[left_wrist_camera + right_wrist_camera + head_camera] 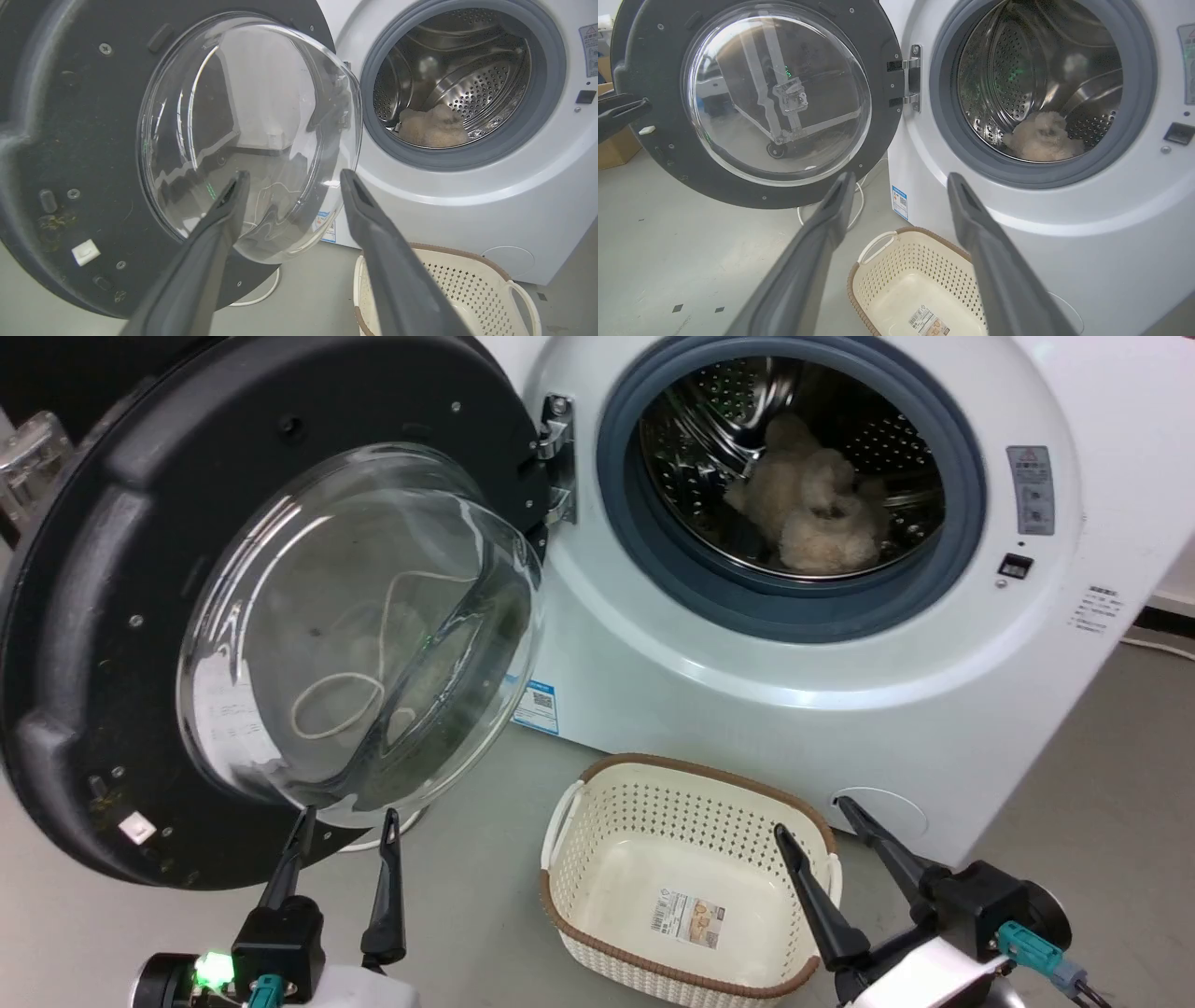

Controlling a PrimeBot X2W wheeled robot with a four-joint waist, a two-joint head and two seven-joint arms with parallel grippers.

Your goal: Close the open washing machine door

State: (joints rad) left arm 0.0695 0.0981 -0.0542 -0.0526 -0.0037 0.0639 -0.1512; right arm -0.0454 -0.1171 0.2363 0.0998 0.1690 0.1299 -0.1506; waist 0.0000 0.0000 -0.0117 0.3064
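The washing machine door stands swung wide open at the left, on its metal hinge, with its clear glass bowl bulging toward me. The white washing machine shows its grey-ringed drum mouth to the right. My left gripper is open just under the bowl's lower edge; in the left wrist view the left gripper points at the door, its fingers framing the bowl's lower right part. My right gripper is open and empty over the basket; in its wrist view the right gripper faces the washer front.
A cream perforated basket sits on the floor before the washer, between my arms. A fluffy beige item lies inside the drum. A white cable runs on the grey floor under the door. A cardboard box sits far left.
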